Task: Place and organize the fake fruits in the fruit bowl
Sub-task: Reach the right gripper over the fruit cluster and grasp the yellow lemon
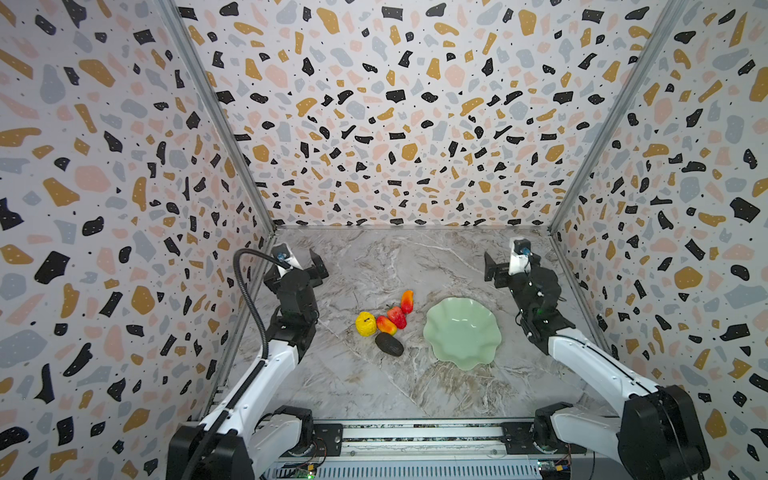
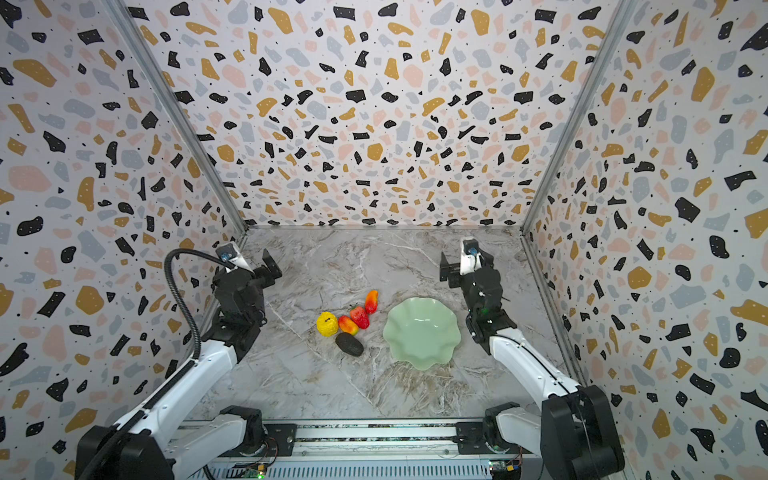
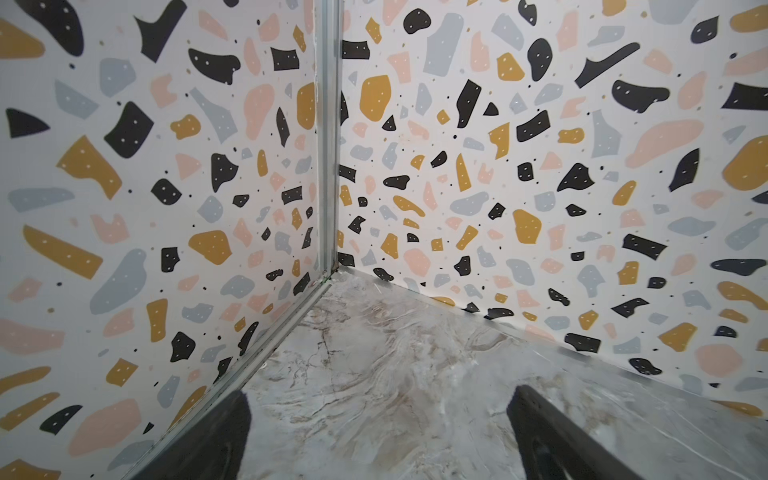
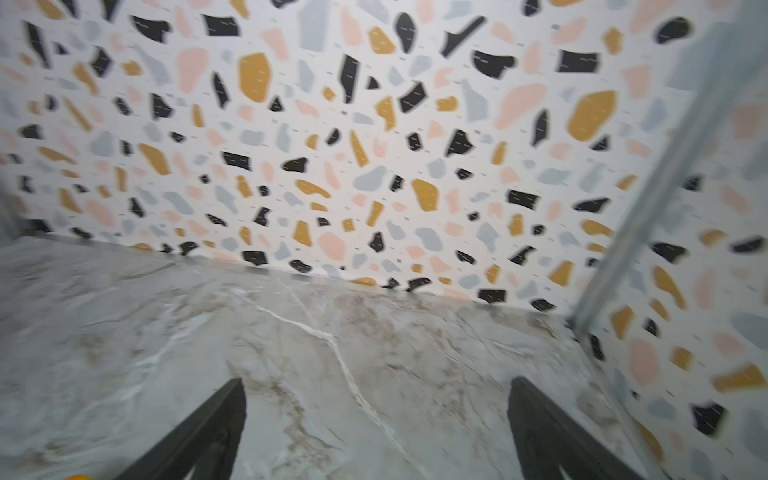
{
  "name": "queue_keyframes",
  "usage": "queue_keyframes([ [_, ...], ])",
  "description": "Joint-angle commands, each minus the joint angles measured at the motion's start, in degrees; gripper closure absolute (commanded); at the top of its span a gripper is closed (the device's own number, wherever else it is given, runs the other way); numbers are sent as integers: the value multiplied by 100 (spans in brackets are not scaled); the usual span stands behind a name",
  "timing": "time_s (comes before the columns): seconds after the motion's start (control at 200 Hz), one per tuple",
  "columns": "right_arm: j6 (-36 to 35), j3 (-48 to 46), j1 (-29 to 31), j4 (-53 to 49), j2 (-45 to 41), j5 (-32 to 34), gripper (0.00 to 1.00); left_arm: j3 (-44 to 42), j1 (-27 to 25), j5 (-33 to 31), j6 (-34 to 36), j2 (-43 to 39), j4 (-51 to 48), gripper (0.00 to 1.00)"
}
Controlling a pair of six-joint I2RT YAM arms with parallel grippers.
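The bowl [image 1: 462,332] rests on the desk [image 1: 374,382], right of centre in both top views. All five fruits lie on the desk near its left rim, not touching it: yellow fruit [image 1: 365,323], red-orange fruit [image 1: 386,325], strawberry [image 1: 397,317], second red-orange fruit [image 1: 407,301], and dark oval [image 1: 389,344]. The left tool [image 3: 380,392] and right tool [image 4: 376,380] hover near the far desk corners, jaws spread, gripping nothing

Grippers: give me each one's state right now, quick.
Left gripper: open, holding nothing.
Right gripper: open, holding nothing.
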Motion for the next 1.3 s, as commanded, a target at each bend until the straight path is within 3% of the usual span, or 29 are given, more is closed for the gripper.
queue_keyframes([
  [0.0,-9,1416,569,-2638,970,-653,1,744,-30,669,-215,106,-2665,0],
  [0.135,95,3386,1273,-4286,2527,-493,1,1327,-39,1182,78,217,-3805,0],
  [0.27,198,4383,1879,-4712,3489,-543,1,1372,-39,1548,399,142,-4243,0],
  [0.661,-370,4358,3177,-4362,4077,-1467,1,845,-39,2044,672,-420,-4185,0],
  [1.046,-369,5478,3501,-4697,5123,-1898,1,848,-39,2247,672,-437,-4133,0],
  [1.297,-85,5553,3549,-4634,5492,-1962,0,916,-39,2350,676,-444,-4185,0],
])
